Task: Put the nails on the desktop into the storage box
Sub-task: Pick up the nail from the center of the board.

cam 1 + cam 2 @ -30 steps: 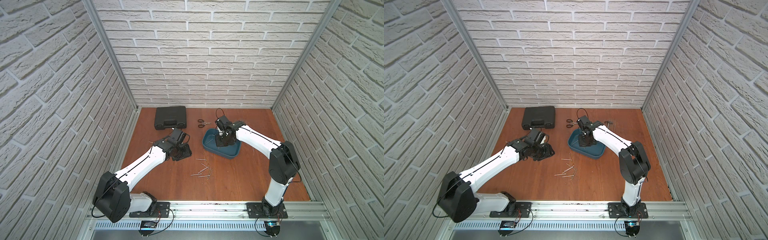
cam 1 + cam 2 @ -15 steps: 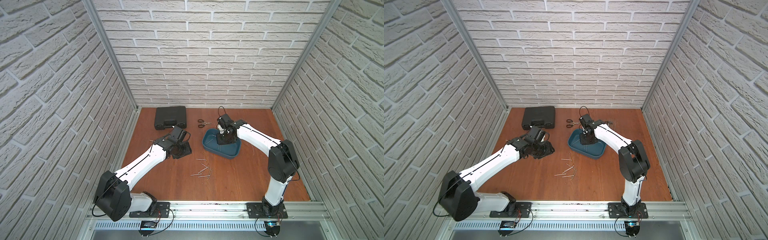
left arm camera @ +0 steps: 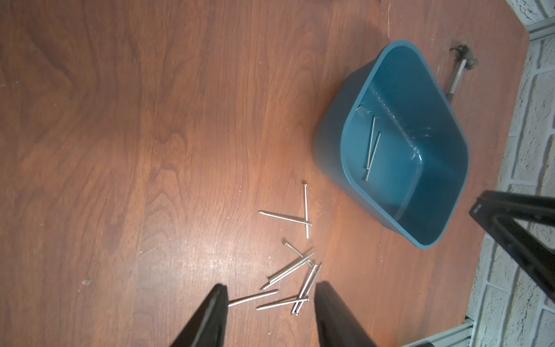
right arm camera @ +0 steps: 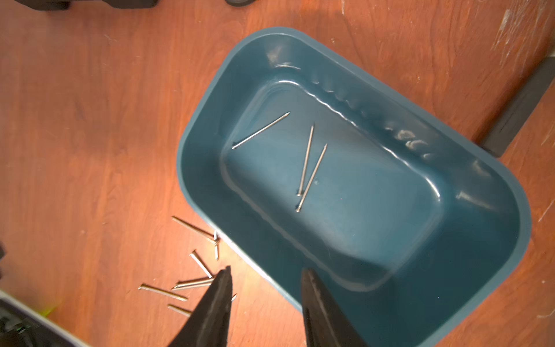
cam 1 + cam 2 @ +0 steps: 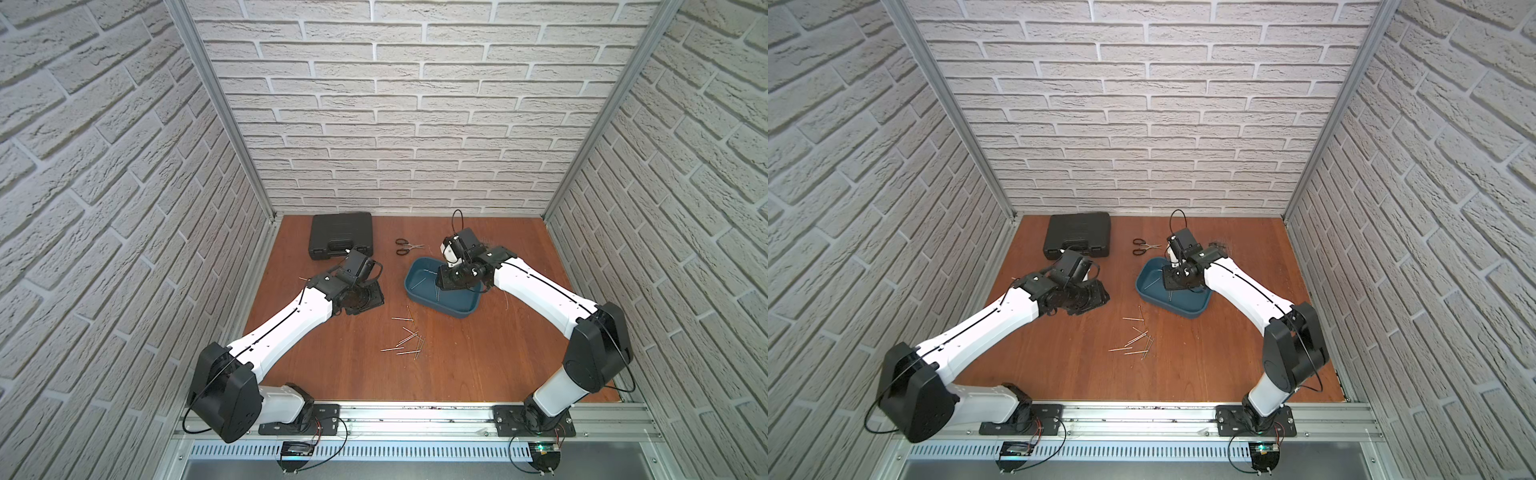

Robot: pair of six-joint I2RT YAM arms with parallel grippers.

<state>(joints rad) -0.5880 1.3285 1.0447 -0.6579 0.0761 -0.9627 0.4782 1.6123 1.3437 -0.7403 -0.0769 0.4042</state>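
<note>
The teal storage box (image 5: 442,291) (image 5: 1173,293) sits right of centre on the reddish-brown desktop (image 5: 457,365). Three nails (image 4: 306,160) lie on its floor. Several more nails (image 5: 405,338) (image 5: 1136,338) (image 3: 288,270) lie scattered on the board in front of the box. My right gripper (image 4: 267,270) (image 5: 455,280) hangs over the box's near-left rim, open with nothing between its fingers. My left gripper (image 3: 271,287) (image 5: 359,297) hovers to the left of the loose nails, open and empty, pointing towards them.
A black hard-shell case (image 5: 341,235) lies at the back left and black-handled scissors (image 5: 405,246) behind the box. A hammer (image 3: 459,69) lies just beyond the box towards the right wall. Brick walls close three sides; a metal rail (image 5: 415,419) runs along the front.
My right gripper has gone from shut to open above the storage box, staying in about the same place. The left arm has held still.
</note>
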